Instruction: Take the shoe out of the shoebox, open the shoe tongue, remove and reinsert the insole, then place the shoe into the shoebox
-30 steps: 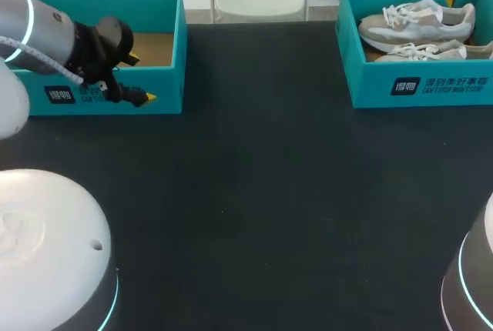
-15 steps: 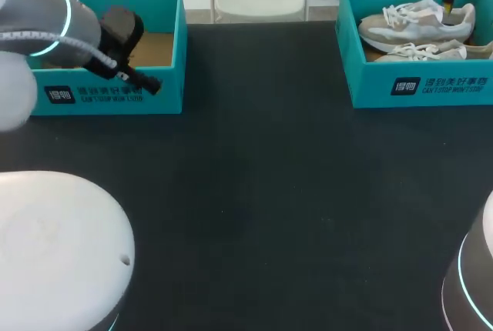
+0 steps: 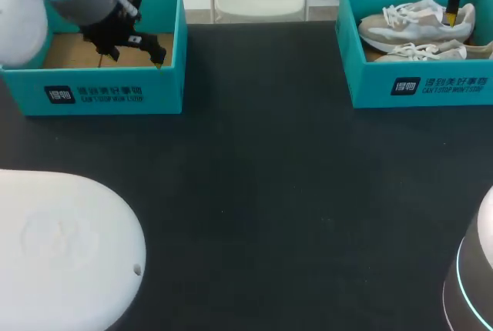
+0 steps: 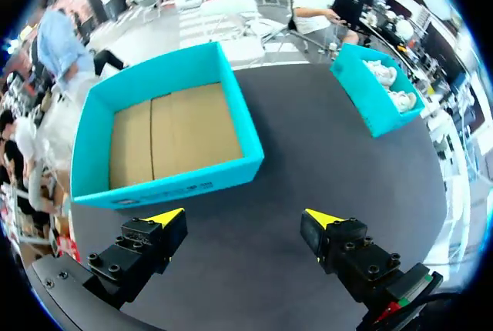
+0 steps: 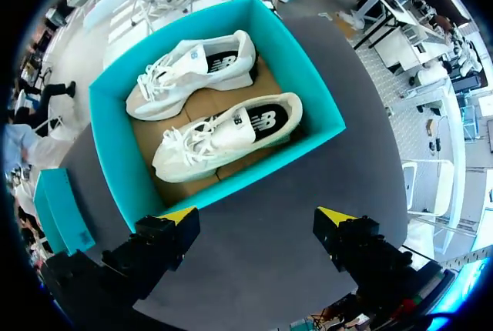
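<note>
Two white and beige sneakers lie side by side in the teal shoebox (image 3: 420,86) at the table's far right: the rear shoe (image 3: 416,23) and the front shoe (image 3: 431,51). My right gripper (image 3: 454,8) hangs above the box's far right end. From its wrist the right gripper (image 5: 258,215) is open and empty above the box's near wall (image 5: 123,154), with the rear shoe (image 5: 196,69) and front shoe (image 5: 227,135) ahead. My left gripper (image 3: 131,54) is over a second, empty teal box (image 3: 115,94) at far left; it (image 4: 243,219) is open and holds nothing.
The empty left box (image 4: 173,127) shows only its cardboard floor. The dark table (image 3: 254,192) stretches between the two boxes. Large white arm housings fill the near left and near right corners of the head view.
My left arm has swung back and up, carrying its gripper from the left box's front wall to over its inside. The right gripper has also shifted.
</note>
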You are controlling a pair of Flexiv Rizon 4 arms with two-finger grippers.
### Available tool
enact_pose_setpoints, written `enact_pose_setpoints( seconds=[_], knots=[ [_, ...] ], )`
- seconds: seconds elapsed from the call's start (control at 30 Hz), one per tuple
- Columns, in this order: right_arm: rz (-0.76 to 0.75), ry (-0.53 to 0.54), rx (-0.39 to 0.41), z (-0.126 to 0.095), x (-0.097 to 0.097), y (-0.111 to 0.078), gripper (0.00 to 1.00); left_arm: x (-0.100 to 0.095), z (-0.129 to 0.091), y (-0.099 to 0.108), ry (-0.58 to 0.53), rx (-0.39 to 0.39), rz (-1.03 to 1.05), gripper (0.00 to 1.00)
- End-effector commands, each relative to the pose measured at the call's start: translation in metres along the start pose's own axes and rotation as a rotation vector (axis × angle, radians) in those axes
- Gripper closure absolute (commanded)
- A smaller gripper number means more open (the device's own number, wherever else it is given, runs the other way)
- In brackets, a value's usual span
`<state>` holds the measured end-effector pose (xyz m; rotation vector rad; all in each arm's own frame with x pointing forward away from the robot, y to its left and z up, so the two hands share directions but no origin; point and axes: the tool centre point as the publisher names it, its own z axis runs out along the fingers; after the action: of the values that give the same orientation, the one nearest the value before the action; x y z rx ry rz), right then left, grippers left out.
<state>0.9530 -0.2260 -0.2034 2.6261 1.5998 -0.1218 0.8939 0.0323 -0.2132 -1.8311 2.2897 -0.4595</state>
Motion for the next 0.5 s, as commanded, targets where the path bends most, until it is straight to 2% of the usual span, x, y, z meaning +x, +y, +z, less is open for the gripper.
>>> enact_pose_setpoints(
  seconds=[0.03, 0.2, 0.33, 0.5],
  knots=[
    [-0.002, 0.007, -0.016, 0.0, -0.009, -0.023, 0.0, -0.005, -0.01, -0.004, -0.008, -0.272, -0.228, 0.0],
    [0.003, 0.034, 0.01, 0.004, -0.015, -0.043, 0.0, -0.018, -0.011, -0.004, -0.003, -0.275, -0.261, 0.0],
    [-0.018, 0.041, 0.033, 0.006, -0.017, -0.057, 0.0, -0.031, -0.016, -0.002, -0.018, -0.31, -0.253, 0.0],
    [-0.08, 0.067, 0.022, 0.012, -0.023, -0.07, 0.0, -0.042, -0.026, 0.001, 0.0, -0.343, -0.219, 0.0]
  ],
)
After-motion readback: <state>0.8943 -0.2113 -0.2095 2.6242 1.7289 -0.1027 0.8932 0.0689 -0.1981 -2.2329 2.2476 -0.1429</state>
